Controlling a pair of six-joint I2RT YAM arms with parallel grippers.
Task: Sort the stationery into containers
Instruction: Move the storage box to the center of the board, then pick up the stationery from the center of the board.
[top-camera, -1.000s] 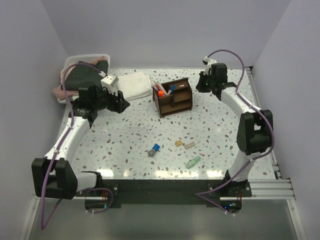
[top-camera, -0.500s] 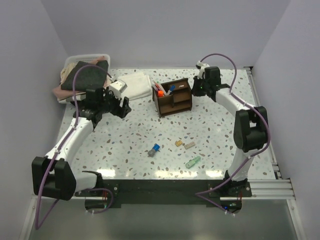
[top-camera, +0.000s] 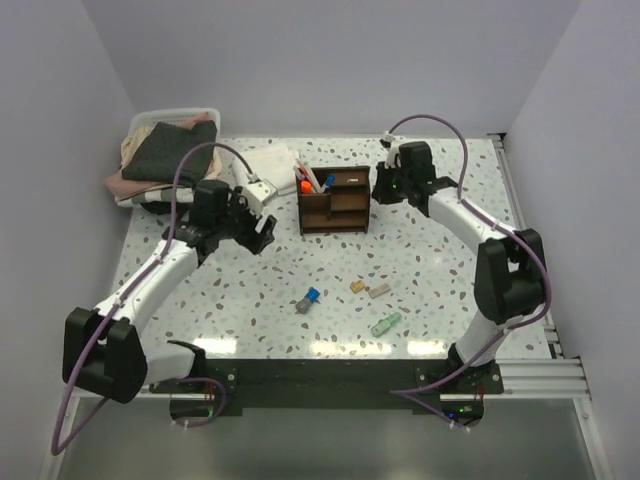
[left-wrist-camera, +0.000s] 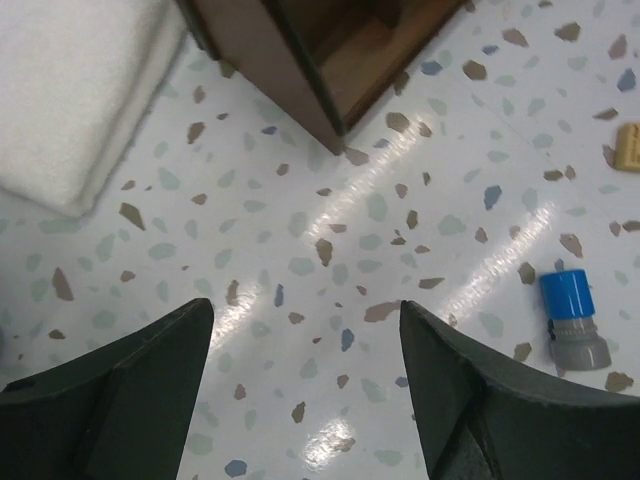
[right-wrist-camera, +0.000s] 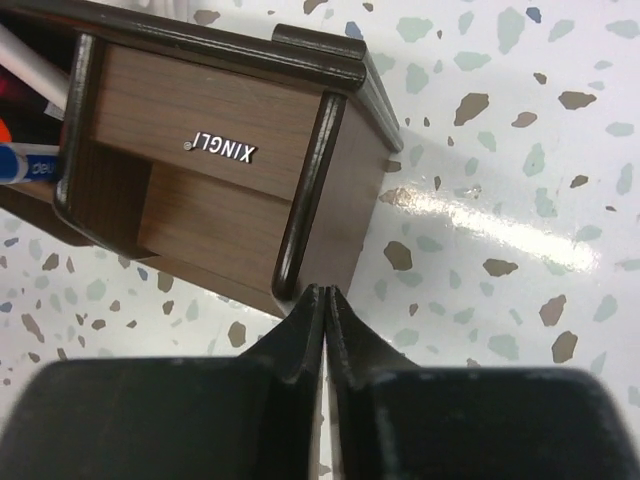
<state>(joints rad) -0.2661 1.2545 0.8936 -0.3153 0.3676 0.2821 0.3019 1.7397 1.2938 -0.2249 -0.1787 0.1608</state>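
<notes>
1. Since the earlier frames, the wooden desk organiser (top-camera: 335, 203) had slid toward the left edge and turned square to the far edge. The right gripper (top-camera: 383, 187) had followed at its right side, and the left gripper (top-camera: 262, 228) had swung in from the left edge.
2. The terrazzo tabletop (top-camera: 250, 290) carried everything.
3. A white bin (top-camera: 200, 112) of folded clothes sat in the far left corner.
4. A white folded cloth (top-camera: 268, 163) lay by the far edge, between bin and organiser.
5. The organiser stood upright near the middle of the far edge. Its tall left compartment held an orange highlighter (top-camera: 306, 186), a blue-capped marker (top-camera: 329, 182) and a white pen (top-camera: 309, 176).
6. The right gripper's fingers were pressed together, tips at the organiser's corner post. The left gripper's fingers were spread apart over bare tabletop, gripping nothing.
7. Toward the near edge lay a green piece (top-camera: 386, 324), a blue-and-grey stub (top-camera: 309, 299), a beige piece (top-camera: 380, 290) and a tan piece (top-camera: 357, 286), none touching.
</notes>
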